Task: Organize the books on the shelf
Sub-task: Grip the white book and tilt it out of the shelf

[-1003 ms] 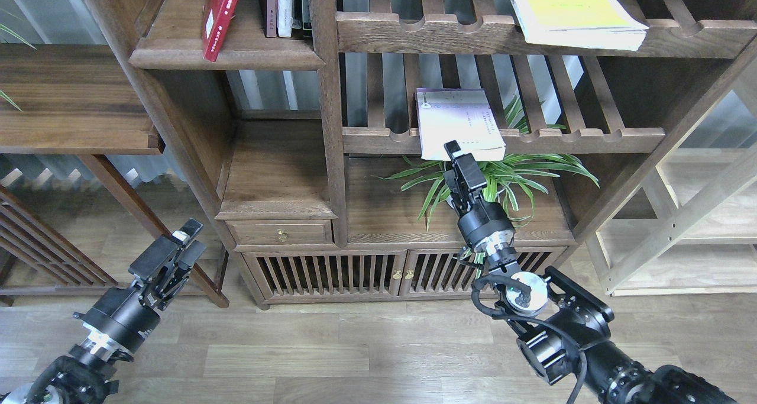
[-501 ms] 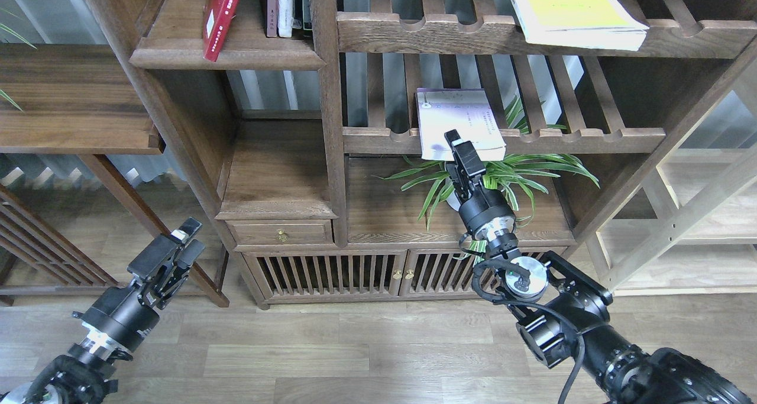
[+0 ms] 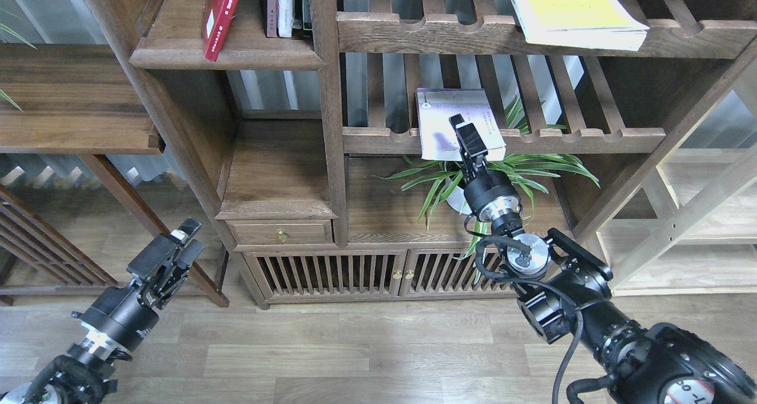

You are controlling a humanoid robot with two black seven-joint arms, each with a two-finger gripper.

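A dark red book leans on the solid dark-brown shelf at the upper left. On the middle slatted rack lies a white-lavender book, its near edge hanging over the front rail. My right gripper reaches up to that near edge and overlaps the cover; its dark fingers cannot be told apart. The yellow-green book lies flat on the upper slatted rack at the right. My left gripper hangs low at the left, open and holding nothing, far from every book.
Thin upright books stand at the right end of the solid shelf. A spider plant sits under the middle rack beside my right wrist. A brass-knobbed drawer and slatted cabinet doors lie below. A side table stands at the left.
My right gripper has moved slightly forward at the white-lavender book's near edge. The left arm has not moved.
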